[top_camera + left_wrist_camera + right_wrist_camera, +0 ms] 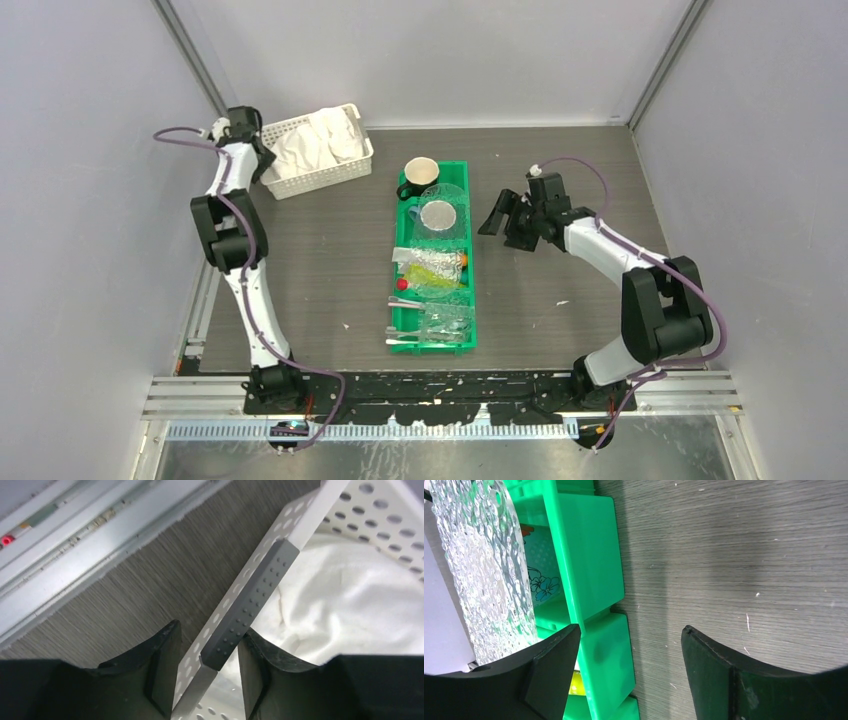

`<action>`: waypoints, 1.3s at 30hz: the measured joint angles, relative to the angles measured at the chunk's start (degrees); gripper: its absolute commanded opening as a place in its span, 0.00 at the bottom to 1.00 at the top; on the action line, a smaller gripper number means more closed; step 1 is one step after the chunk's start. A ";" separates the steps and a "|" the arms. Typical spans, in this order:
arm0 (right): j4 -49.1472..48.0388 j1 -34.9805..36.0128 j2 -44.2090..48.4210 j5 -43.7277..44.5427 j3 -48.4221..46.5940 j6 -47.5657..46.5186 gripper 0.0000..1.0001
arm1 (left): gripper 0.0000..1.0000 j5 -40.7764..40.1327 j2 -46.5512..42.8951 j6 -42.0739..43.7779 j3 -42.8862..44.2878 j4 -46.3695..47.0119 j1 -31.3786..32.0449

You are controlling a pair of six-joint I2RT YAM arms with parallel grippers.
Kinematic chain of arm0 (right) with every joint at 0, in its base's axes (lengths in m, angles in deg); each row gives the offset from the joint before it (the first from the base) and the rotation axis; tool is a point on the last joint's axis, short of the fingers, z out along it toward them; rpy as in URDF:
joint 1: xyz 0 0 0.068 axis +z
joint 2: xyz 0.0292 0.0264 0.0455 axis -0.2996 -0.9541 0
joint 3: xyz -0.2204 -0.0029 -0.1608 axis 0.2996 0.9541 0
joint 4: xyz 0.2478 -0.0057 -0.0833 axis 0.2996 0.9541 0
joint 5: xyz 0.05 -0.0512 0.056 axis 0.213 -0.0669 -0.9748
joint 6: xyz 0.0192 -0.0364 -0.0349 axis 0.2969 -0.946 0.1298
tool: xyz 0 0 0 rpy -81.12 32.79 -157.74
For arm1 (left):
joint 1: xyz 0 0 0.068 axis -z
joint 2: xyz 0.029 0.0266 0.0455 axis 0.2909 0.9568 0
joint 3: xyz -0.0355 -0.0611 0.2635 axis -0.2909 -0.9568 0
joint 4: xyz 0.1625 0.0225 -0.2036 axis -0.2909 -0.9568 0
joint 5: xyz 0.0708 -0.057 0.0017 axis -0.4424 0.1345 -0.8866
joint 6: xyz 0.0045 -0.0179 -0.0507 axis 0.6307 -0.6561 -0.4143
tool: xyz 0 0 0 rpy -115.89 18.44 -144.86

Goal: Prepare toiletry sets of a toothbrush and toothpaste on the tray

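- My left pincer is far to the left of the green bin, jaws apart astride the wall of the white lattice basket, clamping nothing
- Inside the bin, the yellow-green toothpaste tube lies in the third compartment from the far end, its long axis across the bin, among clear plastic; I cannot pick out the toothbrushes or the tray there
- My right pincer hangs open just right of the bin's far half, so I judge it the nearer arm: the tube lies to its left, toward the bases
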 measured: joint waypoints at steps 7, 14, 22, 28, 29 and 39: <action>-0.48 0.74 -0.15 0.11 0.87 0.24 0.79 | 0.53 -0.22 -3.15 -3.19 -5.27 6.12 -1.70; 2.71 1.09 3.69 4.09 2.91 0.26 0.77 | 0.50 1.57 -11.13 -3.78 -11.15 7.39 -0.17; 11.10 6.21 19.19 9.94 5.88 0.00 0.65 | 0.33 5.55 -22.75 -2.58 -18.12 8.35 6.80; 18.16 13.09 33.77 12.37 9.66 1.55 0.63 | 0.07 8.44 -27.04 0.52 -24.26 8.15 16.46; 18.84 14.05 35.93 12.26 10.19 1.97 0.63 | 0.05 8.85 -27.30 1.05 -25.24 8.00 18.34; 2.19 15.63 36.61 3.45 20.39 9.99 0.61 | 0.17 9.62 -35.52 3.89 -40.72 6.95 28.96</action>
